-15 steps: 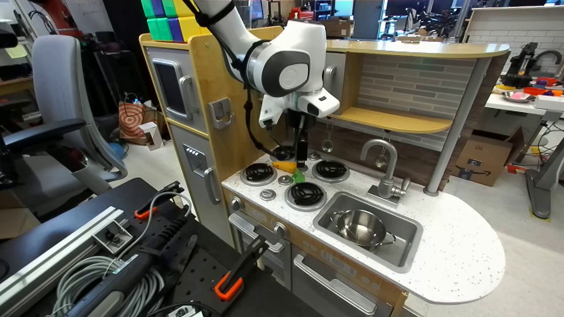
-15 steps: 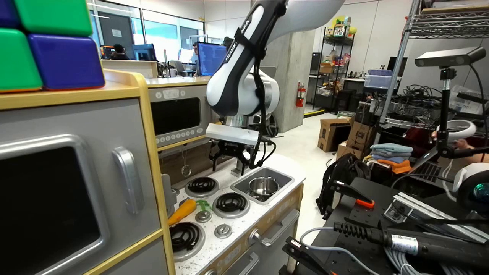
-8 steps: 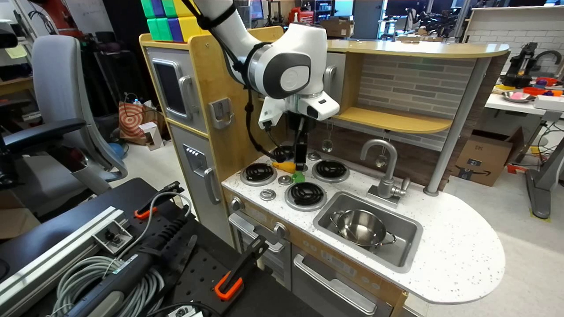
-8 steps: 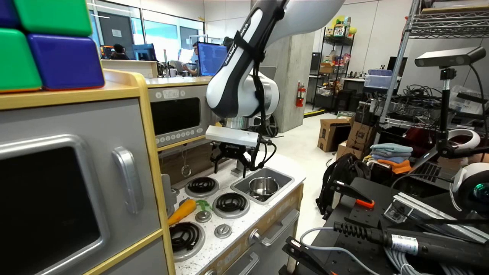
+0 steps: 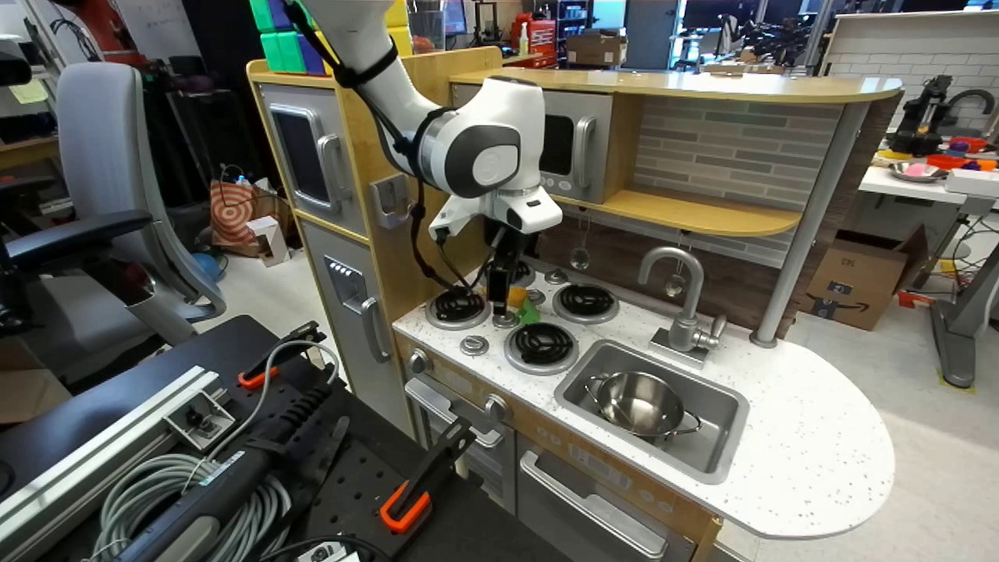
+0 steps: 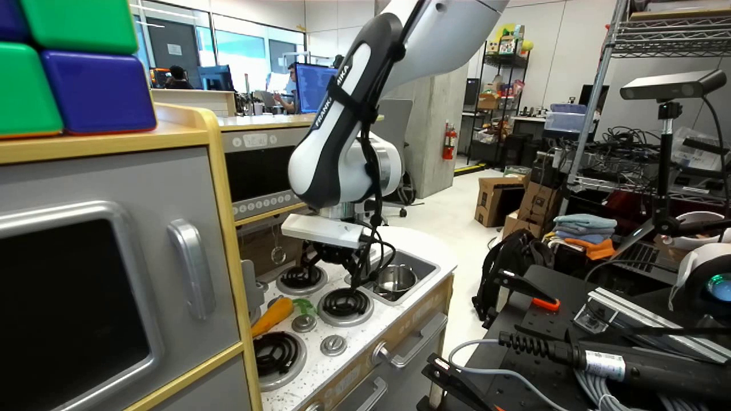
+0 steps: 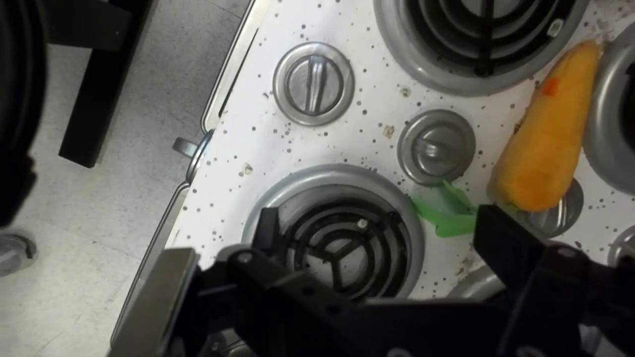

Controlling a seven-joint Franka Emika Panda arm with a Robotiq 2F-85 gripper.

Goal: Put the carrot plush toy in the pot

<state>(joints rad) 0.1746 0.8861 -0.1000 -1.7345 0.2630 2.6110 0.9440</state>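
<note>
The carrot plush toy, orange with a green leafy end, lies on the stove top among burners and knobs. It shows in the wrist view [image 7: 550, 134] and in both exterior views [image 5: 517, 297] [image 6: 275, 315]; a black finger partly covers it in an exterior view. My gripper [image 7: 378, 223] is open and empty. In the wrist view its fingers straddle a burner, and the right fingertip overlaps the edge of the green leaves; contact cannot be told. The gripper also shows in both exterior views [image 5: 499, 300] [image 6: 331, 271]. The shiny silver pot [image 5: 641, 402] [image 6: 395, 278] stands upright in the sink.
The grey sink [image 5: 732, 445] has a faucet [image 5: 687, 300] behind it. Black burners [image 5: 542, 346] and silver knobs [image 7: 313, 84] surround the toy. A tall wooden cabinet [image 5: 398, 195] stands beside the stove. A microwave and shelf [image 5: 695, 211] hang above the counter.
My open gripper has moved down toward the stove top and to the left in both exterior views. The carrot toy and the pot have not moved.
</note>
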